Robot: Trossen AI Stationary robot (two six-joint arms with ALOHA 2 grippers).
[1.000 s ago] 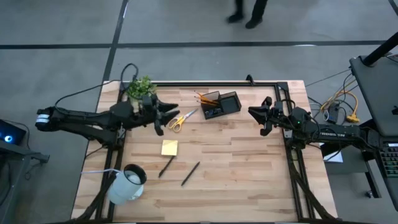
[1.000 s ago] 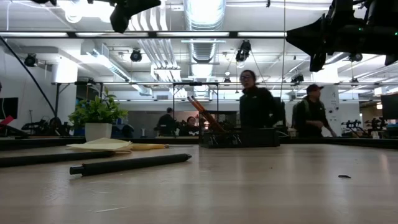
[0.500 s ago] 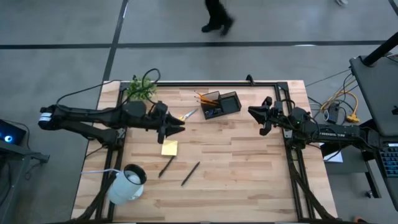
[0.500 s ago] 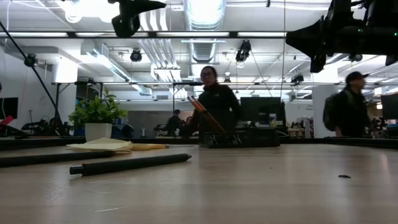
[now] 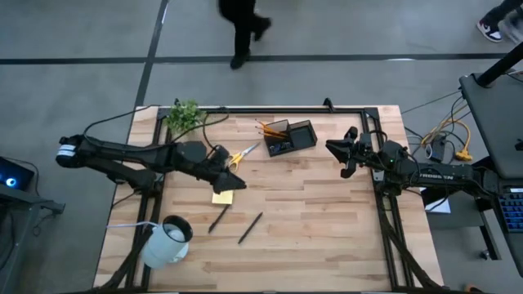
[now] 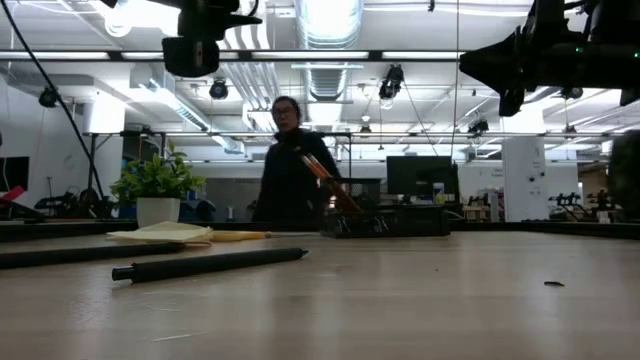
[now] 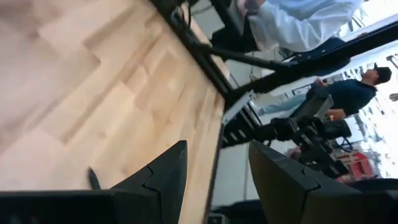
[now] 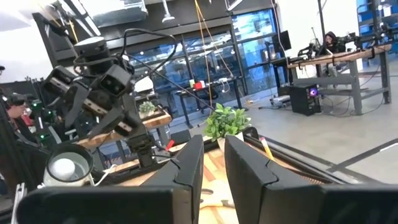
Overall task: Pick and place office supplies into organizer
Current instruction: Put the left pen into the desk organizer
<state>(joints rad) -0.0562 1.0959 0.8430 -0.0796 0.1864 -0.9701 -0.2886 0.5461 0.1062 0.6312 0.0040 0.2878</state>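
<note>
Left gripper (image 5: 234, 184) moved from scissors (image 5: 238, 155) to sticky pad (image 5: 221, 197), fingers apart, unladen | organizer (image 5: 289, 136): orange pencils (image 5: 266, 127)

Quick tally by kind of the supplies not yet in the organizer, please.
Scissors: 1
Sticky-note pad: 1, partly under the left gripper
Dark pens: 2
Total: 4 on the table, outside the organizer.

White lamp (image 5: 167, 239) at table's (image 5: 327, 237) near-left corner; green plant (image 5: 185, 114) at far-left edge; person (image 6: 290, 165) behind table.
</note>
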